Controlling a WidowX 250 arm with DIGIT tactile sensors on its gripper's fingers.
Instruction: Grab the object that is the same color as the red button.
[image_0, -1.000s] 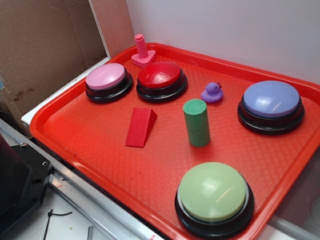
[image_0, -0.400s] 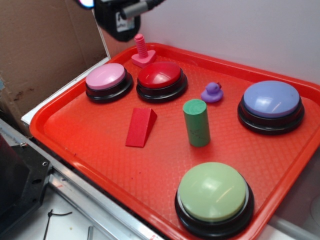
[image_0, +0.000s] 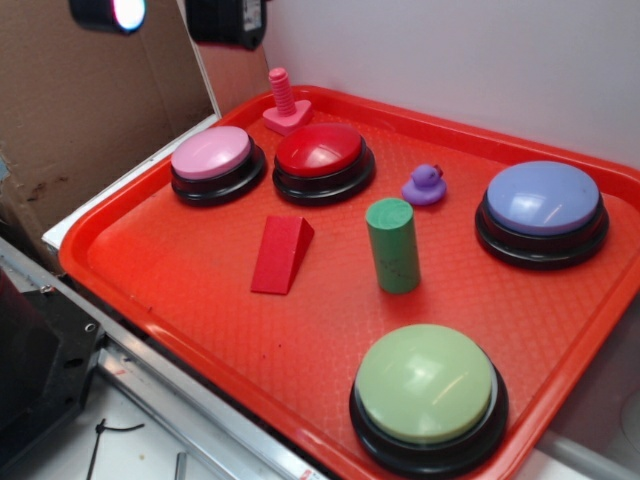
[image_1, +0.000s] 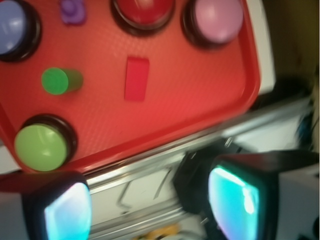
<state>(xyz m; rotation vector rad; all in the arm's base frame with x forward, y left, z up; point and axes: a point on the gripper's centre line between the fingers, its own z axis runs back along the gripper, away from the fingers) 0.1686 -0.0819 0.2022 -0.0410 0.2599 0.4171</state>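
Nothing grabbed yet. Wedge (image_0: 281, 255) lay untouched on tray (image_0: 170, 270), centre-left of frame, below the red button (image_0: 322, 152) & left of the green cylinder (image_0: 393, 244). Claw (image_1: 150, 205) sat high at frame top, fingers wide apart, empty. Approach, descent & grasp all left.

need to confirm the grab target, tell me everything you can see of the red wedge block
The red wedge block is a small matte ramp, a shade darker than the tray it lies on. It rests flat on its wide face, thin end toward the tray's near edge, tall end toward the red button. It touches only the tray; the green cylinder stands apart beside it. From the wrist it reads as a plain rectangle.
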